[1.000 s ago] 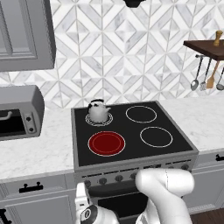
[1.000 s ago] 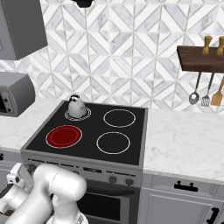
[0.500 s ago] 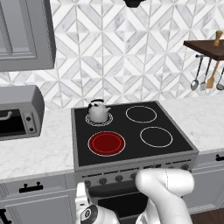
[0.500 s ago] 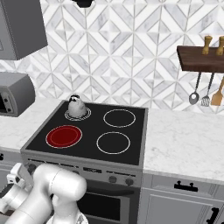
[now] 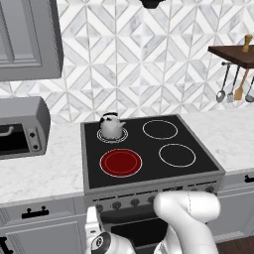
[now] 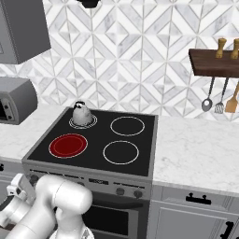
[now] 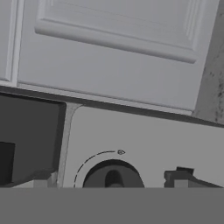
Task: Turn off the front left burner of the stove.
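Hand view had us looking straight at a dark round knob [image 7: 113,175] on the grey front panel of the stove [image 5: 149,186], with an arc marking curving over it, and the gripper [image 7: 113,180] bracketing it: one fingertip [image 7: 41,178] to the knob's left, the other to its right, both clear of it. We read the gripper as spread and not yet closed on anything, though the tips were cropped low in that view, so contact was hard to rule out fully. We judged the hand sat so low because the knobs lie on the stove's front face. On the cooktop, the front left burner [image 5: 121,162] glowed solid red, just in front of the kettle [image 5: 111,125] on the rear left ring.
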